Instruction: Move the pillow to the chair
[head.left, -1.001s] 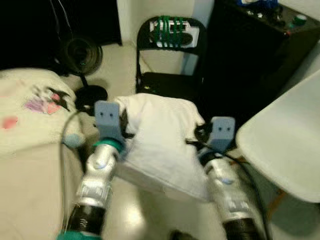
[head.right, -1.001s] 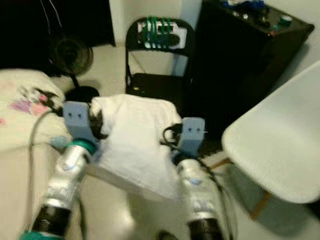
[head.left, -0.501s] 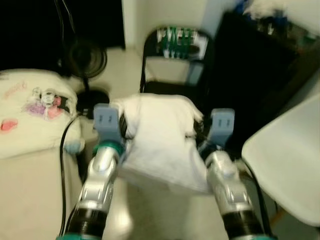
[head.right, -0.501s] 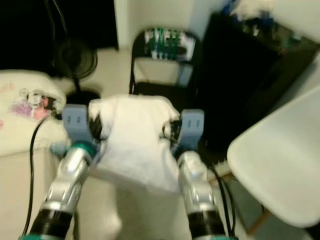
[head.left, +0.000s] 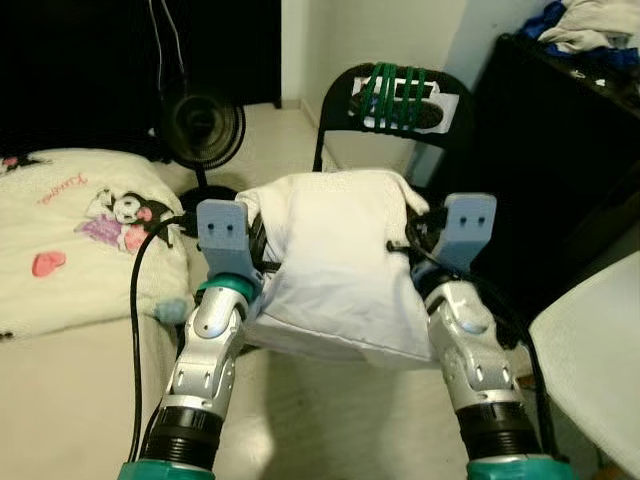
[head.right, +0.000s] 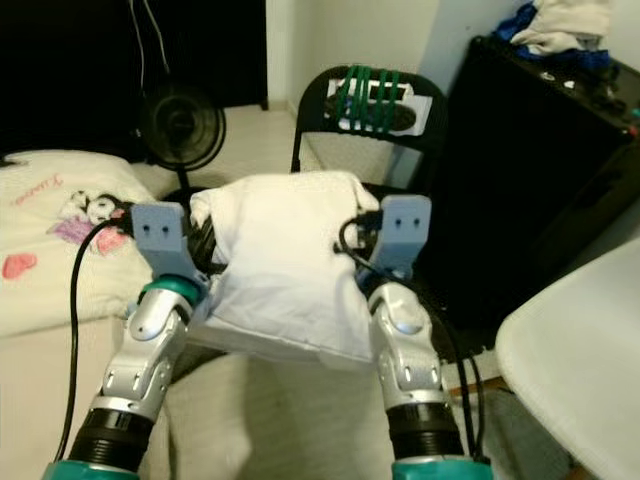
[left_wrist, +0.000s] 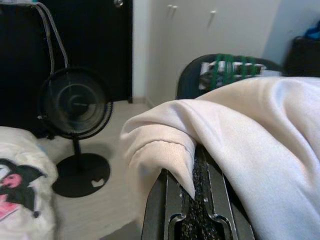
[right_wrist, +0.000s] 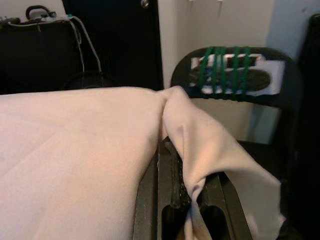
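A white pillow (head.left: 335, 260) hangs in the air between my two arms, in front of a black folding chair (head.left: 395, 105) with green cords wound on its backrest. My left gripper (head.left: 255, 240) is shut on the pillow's left edge, and its black fingers (left_wrist: 200, 210) pinch a fold of the cloth. On the opposite edge my right gripper (head.left: 410, 245) is shut on the pillow, its fingers (right_wrist: 172, 185) clamped over a corner. The chair's seat lies just beyond the pillow's far edge and is mostly hidden by it.
A bed with a cartoon-print pillow (head.left: 90, 230) lies to the left. A black floor fan (head.left: 200, 130) stands left of the chair. A black cabinet (head.left: 560, 150) with clothes on top fills the right, and a white chair seat (head.left: 600, 350) juts in at the lower right.
The camera has swung and come closer to the folding chair, which now sits farther right and sharper. Both grippers still hold the pillow in the same way.
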